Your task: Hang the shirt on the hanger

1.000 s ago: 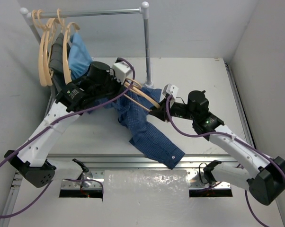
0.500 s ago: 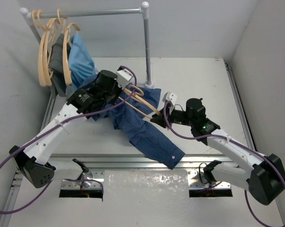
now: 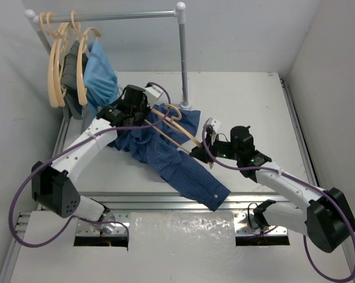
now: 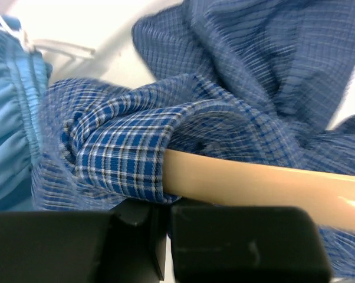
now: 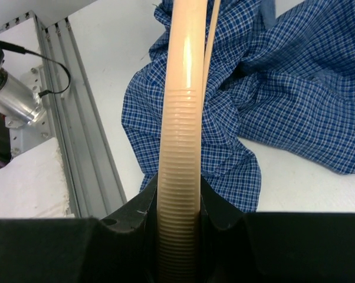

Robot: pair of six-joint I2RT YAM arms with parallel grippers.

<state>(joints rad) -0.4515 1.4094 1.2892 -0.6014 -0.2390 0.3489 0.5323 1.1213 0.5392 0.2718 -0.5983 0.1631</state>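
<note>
While the right gripper (image 5: 178, 200) is clamping the hanger (image 5: 180, 88), the left gripper (image 4: 164, 207) is dressing it.
Right jaws are pinching the hanger's ribbed end, steadying it; left jaws, nearly together, are apparently nipping a fold of the shirt (image 4: 118, 153), drawing it over the hanger's far-left end. Remaining cloth is lying centrally, trailing nearward.

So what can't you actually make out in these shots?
Left wrist view: the end of the hanger is buried in the shirt; cloth hides how far it reaches.
Left wrist view: whether the left hand pinches anything is hidden by its own fingers.
Right wrist view: the hanger's far end is cut off by the top edge.
Top view: the shirt's collar and sleeves are too crumpled to tell apart.
</note>
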